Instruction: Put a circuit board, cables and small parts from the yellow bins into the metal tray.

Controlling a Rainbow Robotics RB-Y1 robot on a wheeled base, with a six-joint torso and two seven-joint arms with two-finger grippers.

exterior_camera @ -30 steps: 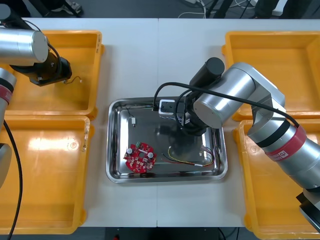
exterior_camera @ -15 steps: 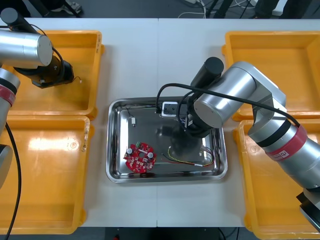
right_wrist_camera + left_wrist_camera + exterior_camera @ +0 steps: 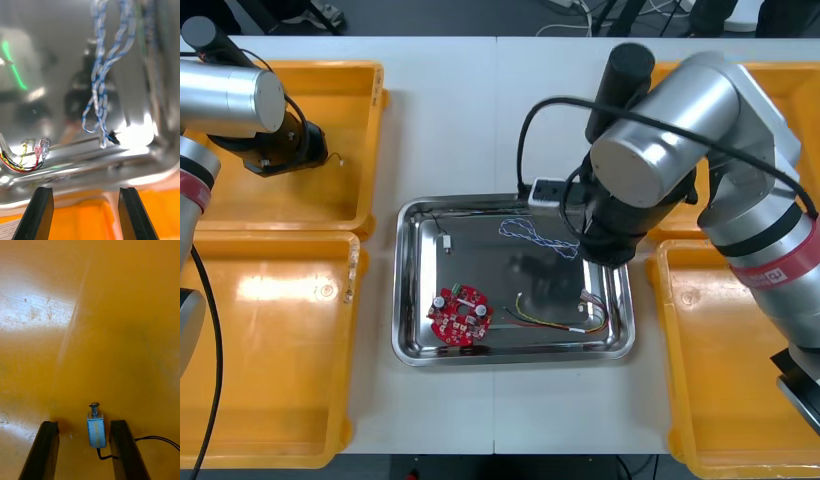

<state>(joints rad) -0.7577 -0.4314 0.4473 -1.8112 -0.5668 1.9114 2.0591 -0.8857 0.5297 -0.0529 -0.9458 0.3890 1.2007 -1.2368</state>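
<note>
Left pincer (image 3: 84, 423): apart, straddling the small metal part (image 3: 96, 429); centre it, then close squarely
Right pincer (image 3: 84, 189): apart by the metal tray (image 3: 407, 295) rim; park it clear

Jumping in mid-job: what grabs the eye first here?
The red circuit board sits near left in the metal tray; the twisted blue and white cable lies loose at its far side, ahead of the open right gripper. In the far left yellow bin, the open left gripper straddles a small metal part.
</note>
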